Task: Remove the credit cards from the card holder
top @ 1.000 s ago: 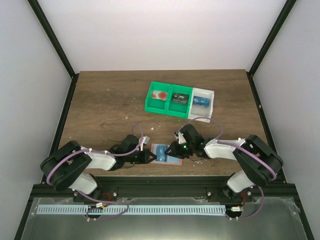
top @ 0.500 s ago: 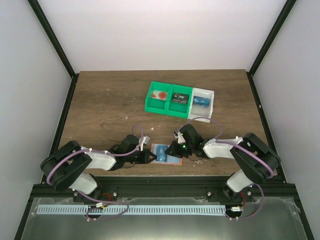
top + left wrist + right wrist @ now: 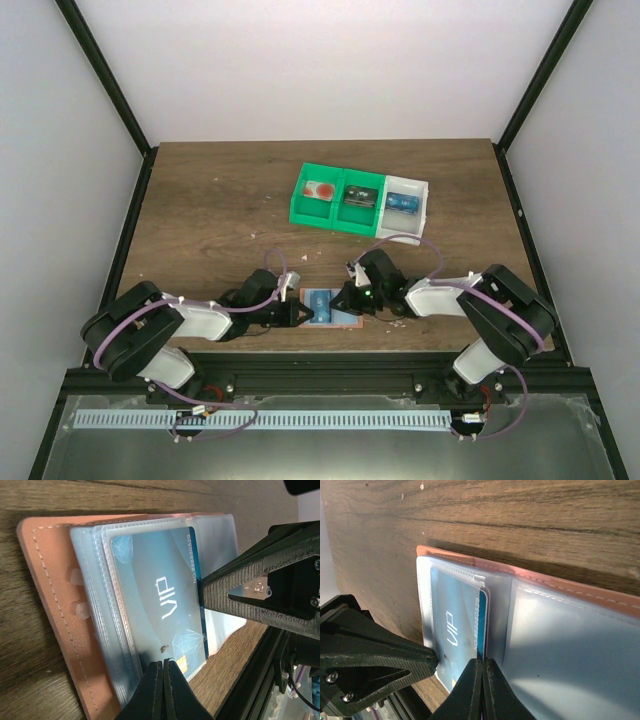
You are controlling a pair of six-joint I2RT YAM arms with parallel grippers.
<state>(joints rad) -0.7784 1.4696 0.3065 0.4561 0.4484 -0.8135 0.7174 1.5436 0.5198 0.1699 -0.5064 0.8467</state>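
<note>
The holder (image 3: pixel 52 605), one salmon-pink stitched sleeve, lies open and flat at the 6 o'clock edge of the tabletop (image 3: pixel 210 200), between the two claws. It carries a stack of clear plastic sleeves (image 3: pixel 92 590); at least three overlapping sleeve edges show in the left wrist view, and a wider clear pocket shows in the right wrist view. One card (image 3: pixel 160 595) is plainly seen, light blue and printed "VIP", sitting in the topmost sleeve with one long edge exposed. Whether more cards lie in the sleeves beneath cannot be told. The left claw (image 3: pixel 163 666) comes in from the holder's 9 o'clock side in the top view, its fingers pressed together with the tips at a corner of the card and sleeve. The right claw (image 3: pixel 482 666) comes in from 3 o'clock, also pressed together, its tips right at the exposed edge of the card. Whether either claw has that edge pinched between the fingers cannot be told. Well apart from the holder, toward 12 to 1 o'clock, stand three open compartments in a row. Two belong to a green bin (image 3: pixel 318 218) and one to a white bin (image 3: pixel 404 226) touching its right side. The left green compartment holds one red item (image 3: pixel 320 190), the right green one holds one black item (image 3: pixel 358 198), and the white bin holds one blue item (image 3: pixel 403 203).
</note>
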